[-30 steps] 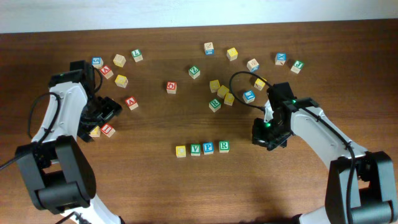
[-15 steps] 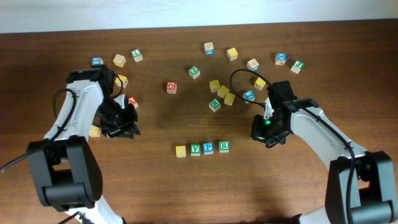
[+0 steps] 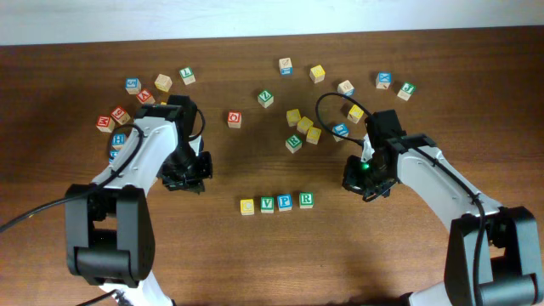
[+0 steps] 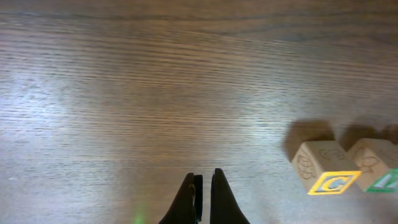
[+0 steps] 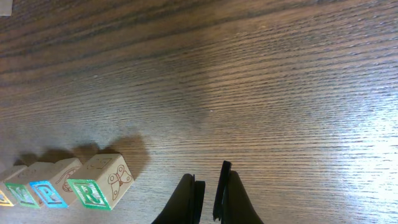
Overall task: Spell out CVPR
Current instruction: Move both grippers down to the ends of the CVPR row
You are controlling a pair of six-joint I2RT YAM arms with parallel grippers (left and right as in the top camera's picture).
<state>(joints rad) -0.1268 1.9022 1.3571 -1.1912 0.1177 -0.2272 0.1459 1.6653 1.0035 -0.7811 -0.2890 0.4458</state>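
Four cubes stand in a row near the table's front middle: yellow C [image 3: 247, 206], green V [image 3: 267, 204], blue P [image 3: 285, 202], green R [image 3: 306, 200]. My left gripper [image 3: 189, 177] hangs left of the row, shut and empty. In the left wrist view its fingertips [image 4: 204, 185] meet over bare wood, with the C cube [image 4: 326, 169] and the V cube [image 4: 379, 168] off to the right. My right gripper [image 3: 364, 183] sits right of the row, shut on nothing. The right wrist view shows its jaws [image 5: 210, 186] nearly touching, with the R cube [image 5: 99, 180] and the P cube [image 5: 53, 186] to the left.
Loose letter cubes lie scattered along the back: a cluster at the left [image 3: 127, 102], a red O cube [image 3: 235, 119], a group behind the middle [image 3: 299, 126] and more at the back right [image 3: 384, 81].
My left arm has swung right, away from the left cube cluster toward the row, and its gripper has gone from open to shut. The right arm has barely moved.
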